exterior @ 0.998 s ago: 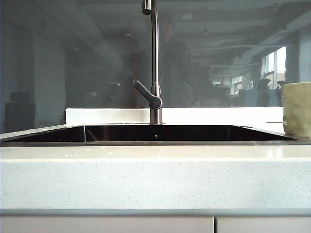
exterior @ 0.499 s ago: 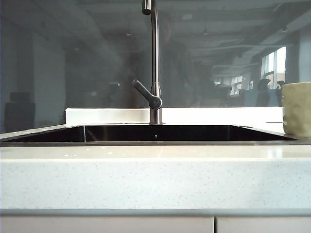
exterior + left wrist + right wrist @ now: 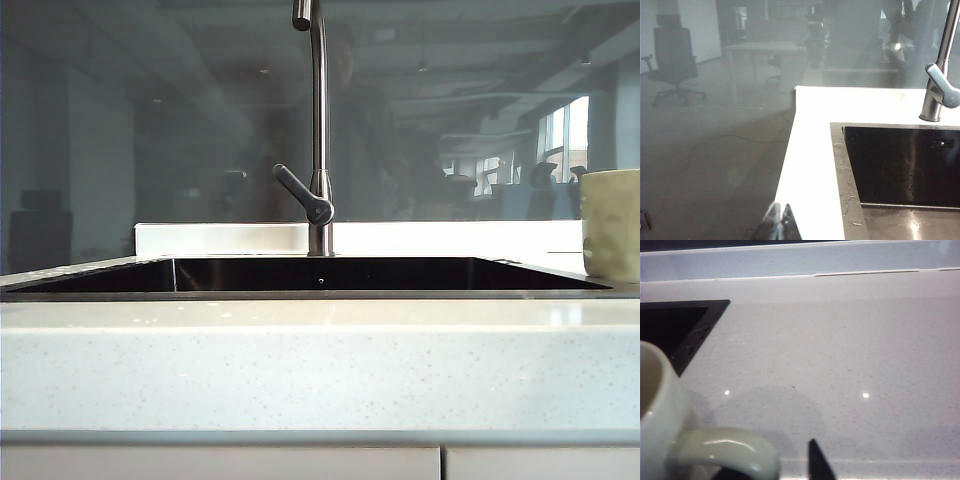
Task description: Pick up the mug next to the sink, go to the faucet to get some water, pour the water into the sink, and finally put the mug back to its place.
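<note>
The pale cream-green mug [image 3: 611,225] stands upright on the counter at the right end of the sink [image 3: 320,273], cut off by the picture's edge. Close up in the right wrist view, the mug [image 3: 655,410] turns its loop handle [image 3: 725,449] toward my right gripper [image 3: 772,471]. One dark fingertip [image 3: 817,465] stands clear beside the handle, and a dark shape shows under the loop, so the gripper is open. The faucet [image 3: 318,130] rises behind the sink's middle. My left gripper [image 3: 781,222] is shut and empty, held off the sink's [image 3: 900,165] far-left corner.
Pale speckled counter [image 3: 850,365] stretches beyond the mug to a low backsplash [image 3: 790,262]. The sink's dark corner [image 3: 675,322] lies next to the mug. A glass wall stands behind the faucet [image 3: 939,90]. Neither arm shows in the exterior view.
</note>
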You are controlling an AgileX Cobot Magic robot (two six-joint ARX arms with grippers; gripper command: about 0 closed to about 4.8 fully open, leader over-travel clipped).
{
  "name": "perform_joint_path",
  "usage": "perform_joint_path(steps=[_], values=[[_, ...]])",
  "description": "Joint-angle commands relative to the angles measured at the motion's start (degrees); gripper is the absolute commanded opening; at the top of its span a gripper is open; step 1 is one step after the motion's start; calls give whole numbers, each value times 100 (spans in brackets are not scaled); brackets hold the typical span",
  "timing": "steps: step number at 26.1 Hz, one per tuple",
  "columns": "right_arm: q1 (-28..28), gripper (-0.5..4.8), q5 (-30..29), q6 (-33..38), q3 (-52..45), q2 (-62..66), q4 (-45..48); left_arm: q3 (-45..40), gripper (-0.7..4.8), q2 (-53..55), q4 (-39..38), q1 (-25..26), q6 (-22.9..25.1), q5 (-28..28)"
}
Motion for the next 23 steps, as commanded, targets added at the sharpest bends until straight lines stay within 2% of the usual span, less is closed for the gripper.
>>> perform_joint_path(steps=[1,3,5,6,11,16,20,23], values=[[133,84,11,11,22,39,186,20,-3,-2,68,11,-39,24],[175,70,13,11,24,92,267,20,-3,-2,68,9,-39,24],[177,17,13,11,24,107,330,20,-3,-2,68,9,-39,24],[175,8,15,11,24,107,378,20,-3,-2,70,9,-39,24],[175,-5,37,33,24,107,529,20,-3,-2,76,9,-42,24],[173,-5,52,944,111,90,1276,20,-3,-2,74,9,-118,24],[238,-5,37,1910,490,-68,1346,17,-5,-2,92,9,-568,24],[507,-5,35,2288,909,-164,1154,17,-5,4,293,9,-1001,20]])
